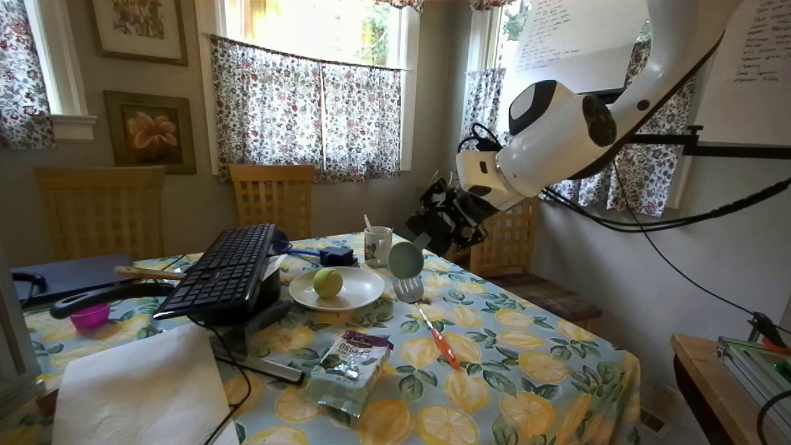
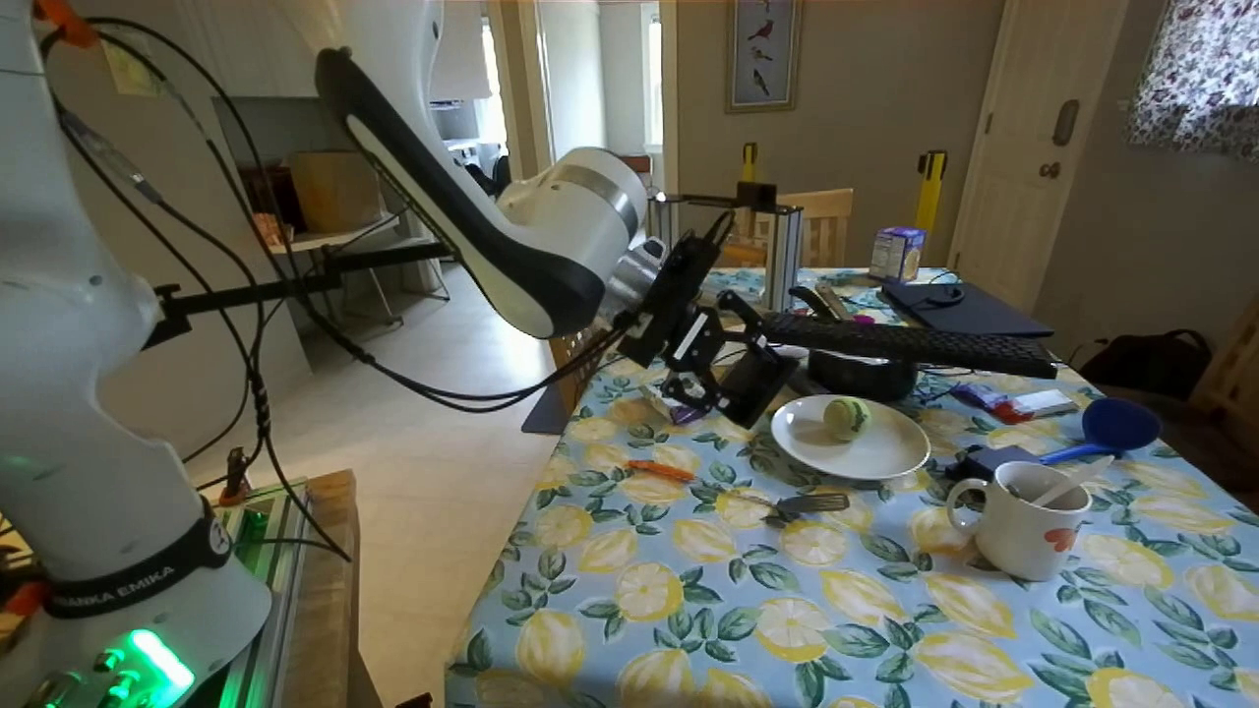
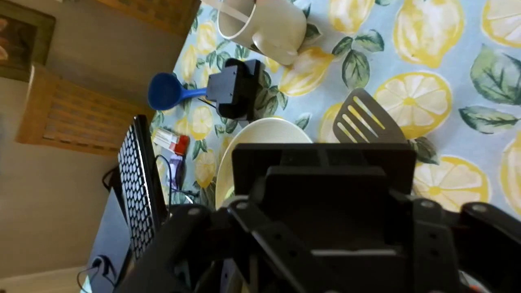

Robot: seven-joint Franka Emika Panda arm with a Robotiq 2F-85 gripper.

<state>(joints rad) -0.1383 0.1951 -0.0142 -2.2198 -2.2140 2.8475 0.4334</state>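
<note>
My gripper [image 1: 437, 226] hangs above the lemon tablecloth, tilted downward; it also shows in an exterior view [image 2: 726, 366]. In the wrist view its fingers [image 3: 327, 193] stand apart on either side of a black block [image 3: 325, 219] that fills the space between them. The block also shows in an exterior view [image 2: 759, 385]. A pale green disc [image 1: 405, 259] shows just below the gripper's tip; how it joins the block is unclear. Below lie a slotted spatula [image 3: 362, 116] with an orange handle [image 2: 661, 471], and a white plate [image 2: 900, 447] holding a tennis ball [image 1: 327, 282].
A white mug [image 2: 1028, 536] with a utensil inside stands near the plate. A blue ladle [image 3: 165, 91] lies by a black box [image 3: 232, 87]. A raised keyboard [image 1: 225, 272], a snack bag [image 1: 352, 371] and white paper [image 1: 142, 389] occupy the table's other side.
</note>
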